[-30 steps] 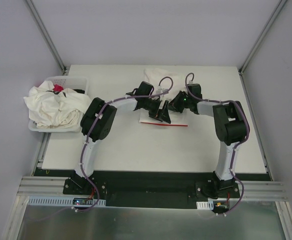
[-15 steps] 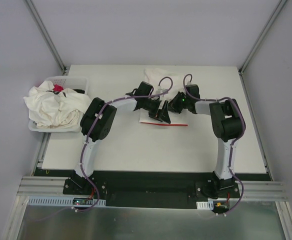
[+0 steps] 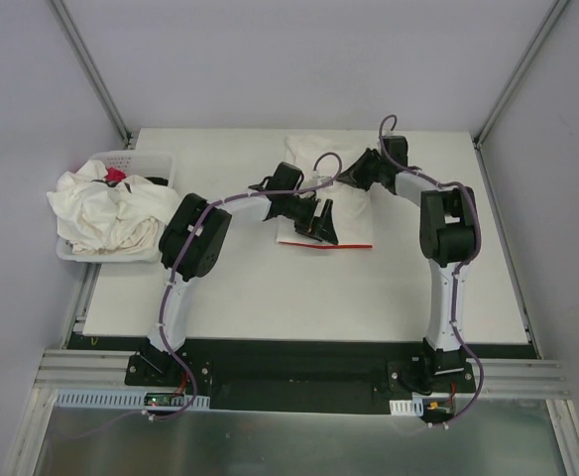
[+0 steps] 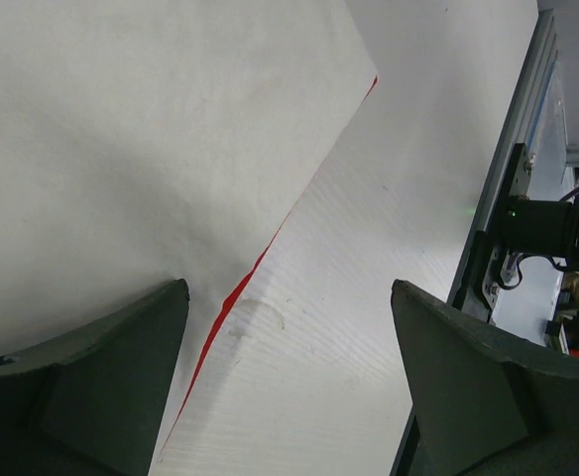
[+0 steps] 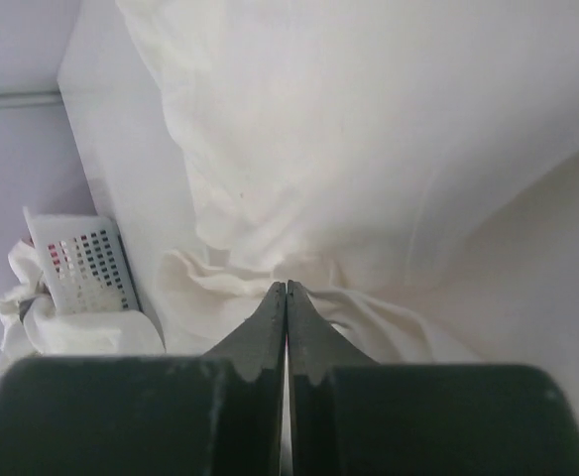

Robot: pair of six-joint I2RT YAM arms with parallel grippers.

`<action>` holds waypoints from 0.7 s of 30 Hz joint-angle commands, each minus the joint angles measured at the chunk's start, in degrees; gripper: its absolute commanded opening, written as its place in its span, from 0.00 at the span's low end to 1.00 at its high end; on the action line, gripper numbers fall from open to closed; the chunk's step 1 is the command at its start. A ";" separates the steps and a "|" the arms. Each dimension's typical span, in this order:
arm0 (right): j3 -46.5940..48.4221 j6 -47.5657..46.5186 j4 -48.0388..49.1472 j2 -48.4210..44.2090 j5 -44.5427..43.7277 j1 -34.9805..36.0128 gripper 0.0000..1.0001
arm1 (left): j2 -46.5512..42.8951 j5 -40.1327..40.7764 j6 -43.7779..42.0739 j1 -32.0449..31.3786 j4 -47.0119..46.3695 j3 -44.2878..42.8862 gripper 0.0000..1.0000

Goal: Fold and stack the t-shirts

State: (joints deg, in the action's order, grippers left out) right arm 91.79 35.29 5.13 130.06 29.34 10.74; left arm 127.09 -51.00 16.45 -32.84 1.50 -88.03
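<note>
Look at the far middle of the white table (image 3: 270, 297): one soft off-white cotton t-shirt (image 3: 304, 151) lies spread there, a thin red strip (image 3: 324, 245) running along its near edge. Your right gripper (image 5: 287, 288) is pressed fully shut, its tips down in a rumpled ridge on the shirt's right side. I can't tell whether any cloth is pinched between them, but that's where you'd take hold to bring a side over. Your left gripper (image 4: 289, 397) hovers just above the near edge with its fingers spread wide and nothing between them. It looks ready to catch the hem or pin it flat. Off to the left, the crumpled heap of off-white shirts (image 3: 101, 213) spills over the white perforated plastic basket (image 3: 136, 159), waiting its turn. I'd say the folding here is barely begun, and no folded stack shows on the table.
</note>
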 commanded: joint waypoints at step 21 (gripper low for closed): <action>-19.26 -1.72 4.18 -22.83 -0.25 -4.68 0.01 | -4.48 0.20 -1.59 0.23 -0.27 4.80 0.83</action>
State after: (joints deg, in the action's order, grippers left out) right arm 77.19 31.48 1.78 113.32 27.51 3.20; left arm 125.12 -51.51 16.43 -32.58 -0.73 -84.29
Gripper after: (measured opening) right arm 0.011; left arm 0.831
